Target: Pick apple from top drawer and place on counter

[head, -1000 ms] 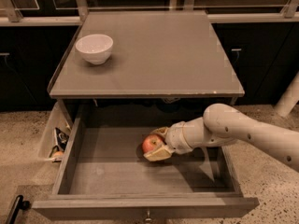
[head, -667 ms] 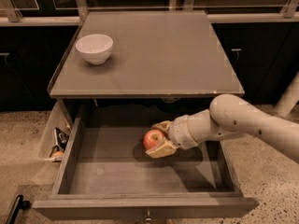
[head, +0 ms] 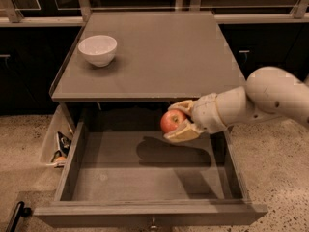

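The red apple [head: 170, 121] is held between the two tan fingers of my gripper [head: 176, 121], which is shut on it. The gripper reaches in from the right and holds the apple in the air above the open top drawer [head: 145, 178], just below the front rim of the counter [head: 159, 57]. The apple's shadow and the gripper's fall on the drawer's flat grey bottom. A small metal knob [head: 153, 223] shows on the drawer's front.
A white bowl [head: 97, 50] stands on the counter's back left. The white arm [head: 260, 100] comes in from the right over the speckled floor. A side pocket [head: 59, 146] left of the drawer holds small items. Dark cabinets stand behind.
The gripper has lifted the apple up from the drawer bottom and a little to the right, up to just under the counter's front rim.
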